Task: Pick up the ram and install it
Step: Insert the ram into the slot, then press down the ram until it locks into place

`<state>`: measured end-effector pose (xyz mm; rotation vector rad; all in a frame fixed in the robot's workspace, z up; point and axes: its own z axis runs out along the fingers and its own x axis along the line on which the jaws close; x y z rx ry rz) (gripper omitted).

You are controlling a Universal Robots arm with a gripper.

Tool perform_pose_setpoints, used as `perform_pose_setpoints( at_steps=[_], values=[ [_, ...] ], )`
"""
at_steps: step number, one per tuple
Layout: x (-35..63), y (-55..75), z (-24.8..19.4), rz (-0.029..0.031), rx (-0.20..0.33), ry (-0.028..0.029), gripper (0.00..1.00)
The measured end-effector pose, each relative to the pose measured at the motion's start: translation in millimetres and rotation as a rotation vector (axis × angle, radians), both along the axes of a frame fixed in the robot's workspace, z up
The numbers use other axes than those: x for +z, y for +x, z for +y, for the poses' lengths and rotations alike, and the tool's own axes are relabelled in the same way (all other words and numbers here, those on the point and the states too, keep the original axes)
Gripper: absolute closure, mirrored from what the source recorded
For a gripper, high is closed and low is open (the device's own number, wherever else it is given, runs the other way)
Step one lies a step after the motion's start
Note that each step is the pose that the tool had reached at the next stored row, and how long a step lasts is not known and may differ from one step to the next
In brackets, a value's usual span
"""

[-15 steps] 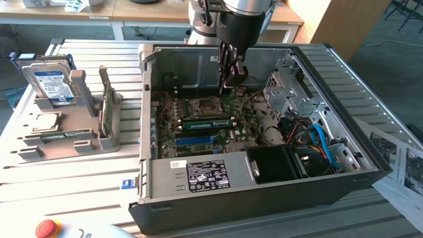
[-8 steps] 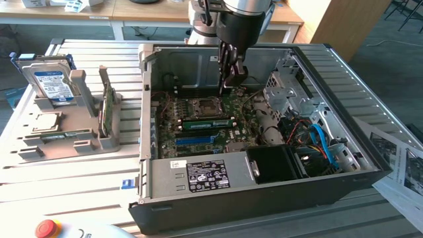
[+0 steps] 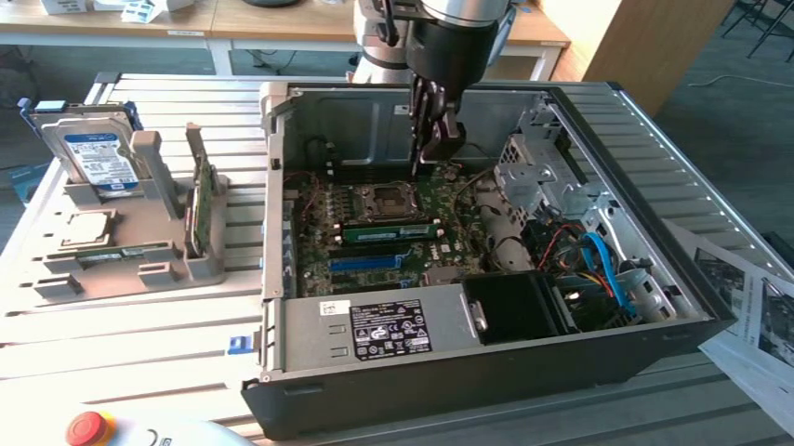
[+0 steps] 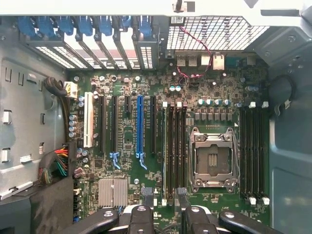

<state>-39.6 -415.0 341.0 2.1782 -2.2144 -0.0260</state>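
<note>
The ram (image 3: 390,230) is a long green stick with a pale label. It stands on edge in a motherboard slot right beside the CPU socket (image 3: 378,198). In the wrist view the ram (image 4: 164,151) appears as a thin pale-green edge in the slot nearest the blue slot's side of the socket (image 4: 213,158). My gripper (image 3: 434,153) hangs inside the open computer case, a little above the board and above the ram's far side. In the wrist view the gripper (image 4: 166,219) is open, its dark fingers (image 4: 141,214) apart with nothing between them.
The case walls (image 3: 279,195) ring the board closely. A long blue slot (image 3: 372,263) lies in front of the ram, with a power supply (image 3: 385,330) and black fan housing (image 3: 515,311) nearer. A grey fixture (image 3: 137,260) at the exterior view's left holds a hard drive (image 3: 97,153) and an upright green card (image 3: 199,209).
</note>
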Motion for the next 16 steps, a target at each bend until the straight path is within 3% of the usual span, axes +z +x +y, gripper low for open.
perform_pose_setpoints(
  at_steps=[16],
  values=[
    [2.3, 0.0, 0.0, 0.0000, 0.000, 0.0001, 0.69]
  ],
)
